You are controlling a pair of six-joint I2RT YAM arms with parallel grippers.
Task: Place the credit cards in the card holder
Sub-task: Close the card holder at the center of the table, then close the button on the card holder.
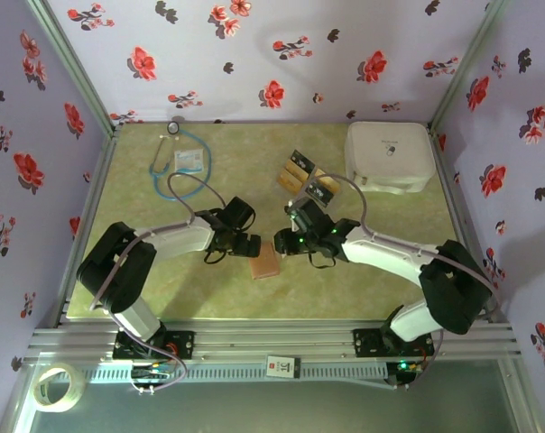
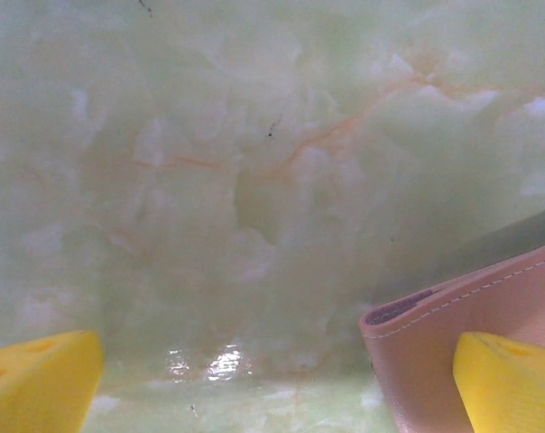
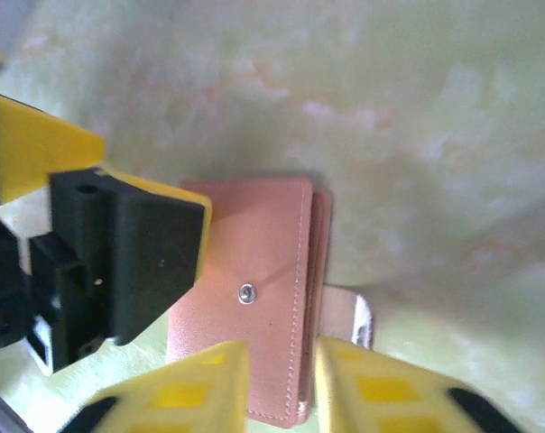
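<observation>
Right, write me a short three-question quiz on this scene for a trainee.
1. True or false: the card holder lies on the table between the left end effector and the right end effector.
2. Where are the credit cards? A: inside the card holder. B: fanned on the table beside the white case. C: stacked on top of the case.
3. Which end effector's jaws stand wider apart?
Key: 1 true; 2 B; 3 the left.
</observation>
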